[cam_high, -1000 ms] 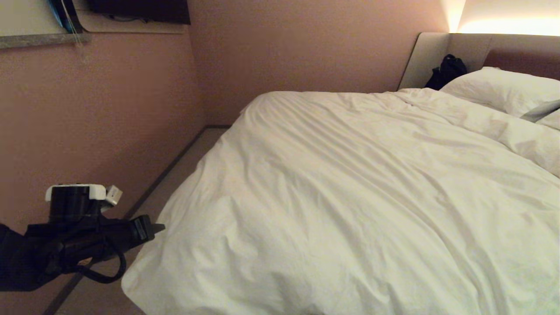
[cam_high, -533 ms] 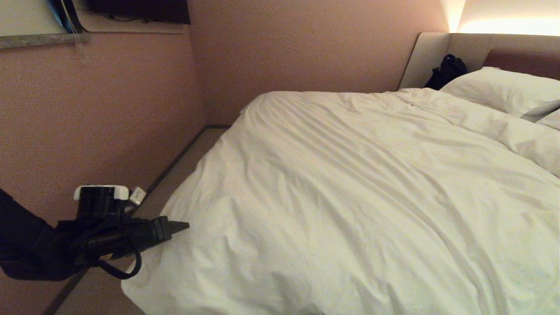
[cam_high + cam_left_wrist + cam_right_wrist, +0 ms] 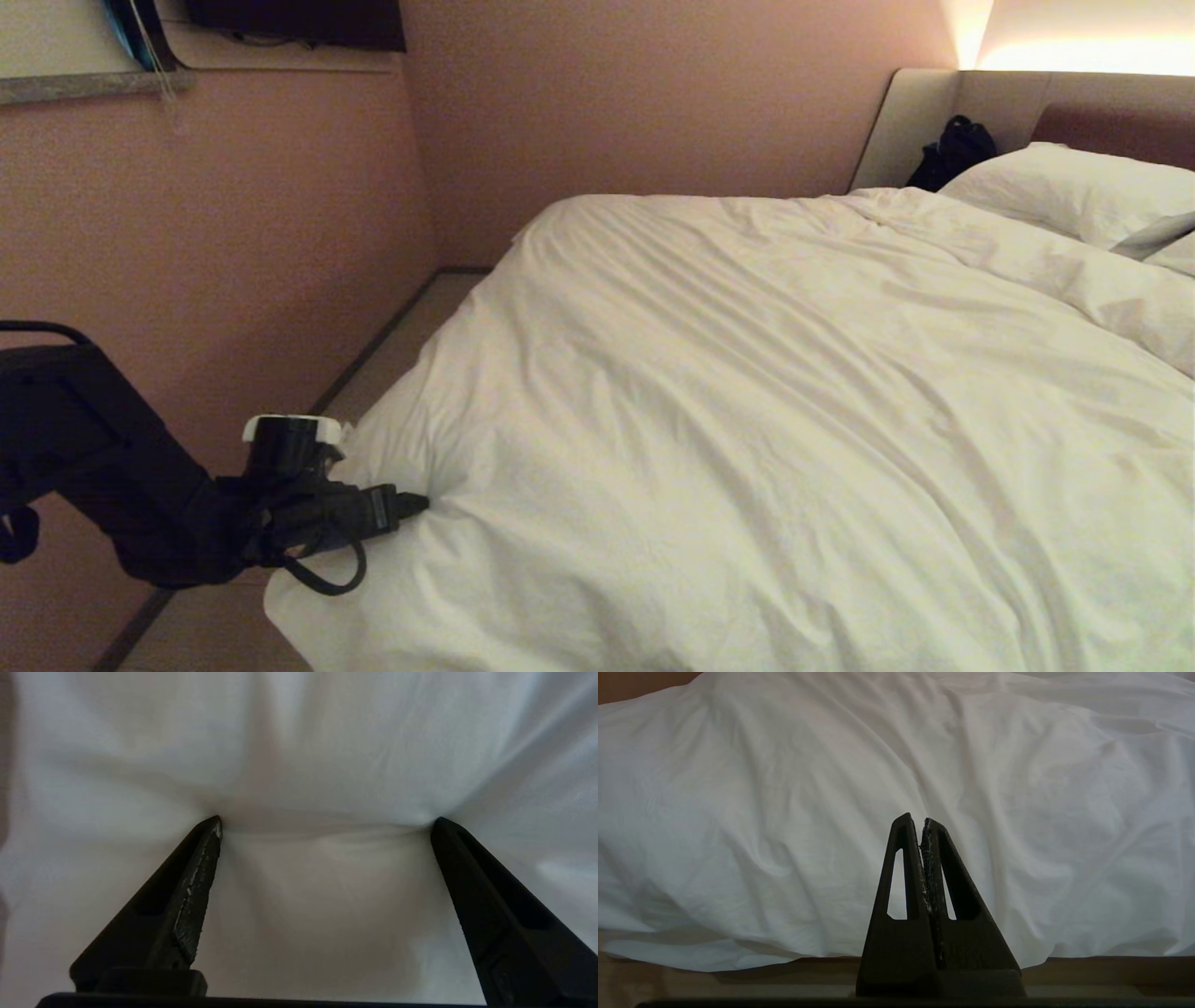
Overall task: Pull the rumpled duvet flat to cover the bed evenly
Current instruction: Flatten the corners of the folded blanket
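1. Compared with a second ago, the left gripper [image 3: 422, 504] has slid from off the bed's near-left corner onto the duvet [image 3: 747, 392], and its jaws have spread wide. The wrist view shows both fingertips [image 3: 212, 826] digging into the cloth with a bulge of fabric between them, nothing clamped yet.

2. Right gripper [image 3: 923, 823] is parked low by the near edge of the bed [image 3: 910, 121], jaws pressed together, holding nothing. It isn't in the head view at all.

3. Near corner: the duvet edge hangs over the bed's left side by the strip of floor [image 3: 392, 345], and it looks a bit bunched where the gripper pokes in, with creases fanning out from that spot.

4. Middle: the duvet already lies over pretty much the whole mattress that I can see. Long shallow wrinkles run diagonally across it, so it's covered but not smooth.

5. Far end: the top edge is scrunched into a ridge just below the pillow [image 3: 1074, 187]. A dark bag [image 3: 952, 149] sits against the headboard [image 3: 1111, 112].

6. My read: mostly done. What's left is probably pinching this near-left bit and tugging it to take out the wrinkles, then maybe evening out the far ridge.
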Available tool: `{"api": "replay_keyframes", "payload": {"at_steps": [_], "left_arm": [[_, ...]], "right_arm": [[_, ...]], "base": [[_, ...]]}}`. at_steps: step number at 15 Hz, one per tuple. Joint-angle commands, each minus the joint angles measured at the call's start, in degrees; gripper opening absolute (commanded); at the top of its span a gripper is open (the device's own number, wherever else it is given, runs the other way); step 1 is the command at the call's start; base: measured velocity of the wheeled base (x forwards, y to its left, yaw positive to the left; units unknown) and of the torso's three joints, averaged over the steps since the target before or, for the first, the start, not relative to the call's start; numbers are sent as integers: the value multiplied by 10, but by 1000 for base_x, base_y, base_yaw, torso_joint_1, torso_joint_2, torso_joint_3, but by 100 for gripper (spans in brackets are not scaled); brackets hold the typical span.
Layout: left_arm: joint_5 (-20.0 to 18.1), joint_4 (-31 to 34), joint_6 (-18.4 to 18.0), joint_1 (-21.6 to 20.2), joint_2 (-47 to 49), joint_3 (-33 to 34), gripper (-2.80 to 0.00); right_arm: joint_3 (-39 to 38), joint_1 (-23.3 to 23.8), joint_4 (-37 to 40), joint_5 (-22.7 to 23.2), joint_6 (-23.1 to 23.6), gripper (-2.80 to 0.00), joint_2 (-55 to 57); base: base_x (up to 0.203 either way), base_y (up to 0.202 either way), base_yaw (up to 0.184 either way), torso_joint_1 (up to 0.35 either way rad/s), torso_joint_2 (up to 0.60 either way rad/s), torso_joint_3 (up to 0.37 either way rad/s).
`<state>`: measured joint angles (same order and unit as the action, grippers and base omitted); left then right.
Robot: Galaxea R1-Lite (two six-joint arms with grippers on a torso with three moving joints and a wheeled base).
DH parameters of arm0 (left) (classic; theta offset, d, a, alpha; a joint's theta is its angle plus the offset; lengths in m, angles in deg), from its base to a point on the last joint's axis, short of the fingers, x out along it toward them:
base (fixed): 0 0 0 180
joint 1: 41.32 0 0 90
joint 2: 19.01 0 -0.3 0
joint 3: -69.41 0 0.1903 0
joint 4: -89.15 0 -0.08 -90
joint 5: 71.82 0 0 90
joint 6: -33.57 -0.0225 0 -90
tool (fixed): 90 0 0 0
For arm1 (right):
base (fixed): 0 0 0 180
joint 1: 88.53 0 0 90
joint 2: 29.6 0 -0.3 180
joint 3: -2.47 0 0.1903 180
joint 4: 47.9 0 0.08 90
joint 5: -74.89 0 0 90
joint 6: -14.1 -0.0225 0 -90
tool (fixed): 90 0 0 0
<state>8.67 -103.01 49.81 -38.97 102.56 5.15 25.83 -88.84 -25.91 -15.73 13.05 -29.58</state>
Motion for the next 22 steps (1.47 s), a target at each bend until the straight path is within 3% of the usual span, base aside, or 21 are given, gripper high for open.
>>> {"api": "replay_keyframes", "payload": {"at_steps": [1, 10, 11, 22], "left_arm": [[0, -2, 0, 5, 17, -2, 0], [-5, 0, 8, 8, 12, -8, 0], [-5, 3, 9, 8, 9, -8, -280], [-6, 2, 9, 8, -7, 10, -280]], "right_arm": [[0, 0, 0, 0, 0, -280, 0], [0, 0, 0, 0, 0, -280, 0], [0, 0, 0, 0, 0, -280, 0], [0, 0, 0, 0, 0, -280, 0]], "base": [[0, 0, 0, 0, 0, 0], [0, 0, 0, 0, 0, 0], [0, 0, 0, 0, 0, 0], [0, 0, 0, 0, 0, 0]]}}
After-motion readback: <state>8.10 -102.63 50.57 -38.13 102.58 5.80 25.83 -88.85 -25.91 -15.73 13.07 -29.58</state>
